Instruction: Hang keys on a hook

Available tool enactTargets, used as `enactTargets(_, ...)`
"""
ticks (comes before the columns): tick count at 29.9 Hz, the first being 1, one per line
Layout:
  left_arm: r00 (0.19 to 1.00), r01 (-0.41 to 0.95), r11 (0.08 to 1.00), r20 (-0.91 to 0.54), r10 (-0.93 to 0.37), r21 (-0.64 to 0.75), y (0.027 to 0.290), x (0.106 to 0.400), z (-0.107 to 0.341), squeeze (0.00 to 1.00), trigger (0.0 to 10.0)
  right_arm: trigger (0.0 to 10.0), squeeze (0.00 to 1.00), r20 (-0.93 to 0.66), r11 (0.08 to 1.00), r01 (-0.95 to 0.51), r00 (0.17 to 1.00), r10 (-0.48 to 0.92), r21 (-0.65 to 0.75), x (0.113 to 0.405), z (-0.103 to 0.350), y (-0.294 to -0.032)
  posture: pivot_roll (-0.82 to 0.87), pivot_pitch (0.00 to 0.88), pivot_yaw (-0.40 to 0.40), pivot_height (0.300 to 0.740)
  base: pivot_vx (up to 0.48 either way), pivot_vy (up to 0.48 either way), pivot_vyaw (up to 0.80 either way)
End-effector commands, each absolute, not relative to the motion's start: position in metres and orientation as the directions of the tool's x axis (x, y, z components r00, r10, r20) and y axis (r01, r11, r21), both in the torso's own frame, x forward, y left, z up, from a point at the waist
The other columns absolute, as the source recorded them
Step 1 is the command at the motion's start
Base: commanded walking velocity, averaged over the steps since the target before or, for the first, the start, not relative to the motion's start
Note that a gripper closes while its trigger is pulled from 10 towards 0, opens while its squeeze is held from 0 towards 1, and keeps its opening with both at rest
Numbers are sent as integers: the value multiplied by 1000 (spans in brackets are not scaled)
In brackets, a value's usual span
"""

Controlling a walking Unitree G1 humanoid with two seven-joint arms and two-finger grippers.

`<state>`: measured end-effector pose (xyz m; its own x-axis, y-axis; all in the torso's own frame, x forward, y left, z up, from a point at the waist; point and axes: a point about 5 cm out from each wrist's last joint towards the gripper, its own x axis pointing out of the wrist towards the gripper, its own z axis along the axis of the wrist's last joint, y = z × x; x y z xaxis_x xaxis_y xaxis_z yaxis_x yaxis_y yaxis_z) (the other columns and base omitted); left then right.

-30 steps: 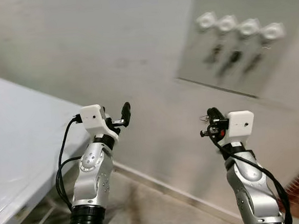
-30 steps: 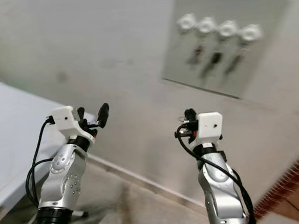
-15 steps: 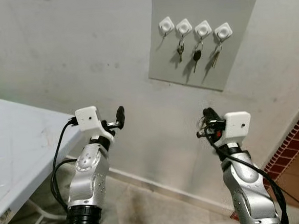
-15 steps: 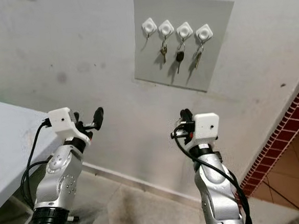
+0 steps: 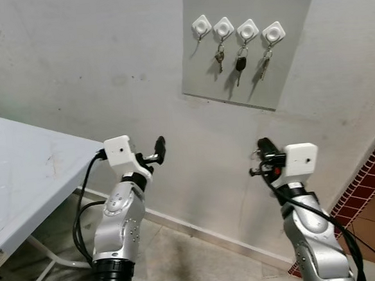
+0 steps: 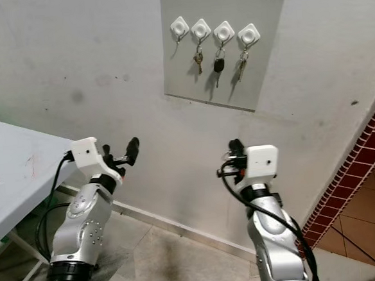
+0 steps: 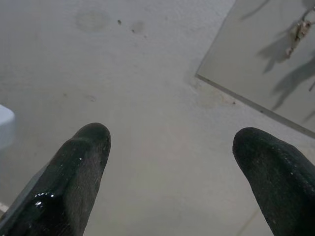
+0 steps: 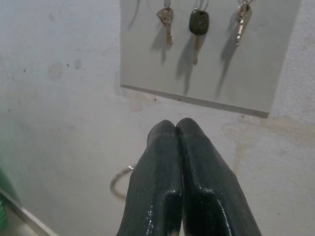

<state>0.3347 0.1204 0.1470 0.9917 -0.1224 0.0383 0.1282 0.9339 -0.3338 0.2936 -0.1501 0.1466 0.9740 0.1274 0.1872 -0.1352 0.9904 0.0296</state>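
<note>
1. Panel [image 5: 248,46], grey, was fixed to the wall with four white hooks in a row along its top; the three hooks toward the right carried keys, the leftmost hook [image 5: 201,26] looked bare.
2. Right gripper [image 5: 264,159] was raised well below the panel, jaws pressed together; a thin key ring [image 8: 119,183] showed beside the fingers in the right wrist view, so the keys seemed pinched there, though the keys themselves were hidden.
3. Left gripper [image 5: 157,150] was raised below and left of the panel, jaws spread, holding nothing.
4. White tabletop [image 5: 22,171] sat far left of the panel, not involved.
5. Risk, as judged: the ring was small and mostly hidden by the fingers, so it could miss the hook tip and drop to the floor on release.
6. Risk: drifting toward the occupied hooks could knock the hanging black-headed key [image 5: 239,65] loose.
</note>
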Motion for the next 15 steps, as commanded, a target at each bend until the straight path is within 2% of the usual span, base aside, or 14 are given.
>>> enactTargets(1, 991, 137, 938, 50, -127, -319, 119, 334, 151, 0, 10000, 10000, 0, 209, 990, -139, 969, 131, 26, 294, 154, -151, -29, 0, -49, 740, 0, 0, 0)
enactTargets(11, 990, 142, 939, 38, -137, -314, 120, 333, 150, 0, 10000, 10000, 0, 207, 988, -154, 968, 143, 33, 293, 153, -149, -24, 0, -51, 740, 0, 0, 0)
enactTargets(15, 986, 166, 938, 61, -155, -303, 121, 332, 154, 0, 10000, 10000, 0, 276, 975, -208, 944, 180, 76, 290, 166, -147, -23, 6, -50, 740, 0, 0, 0)
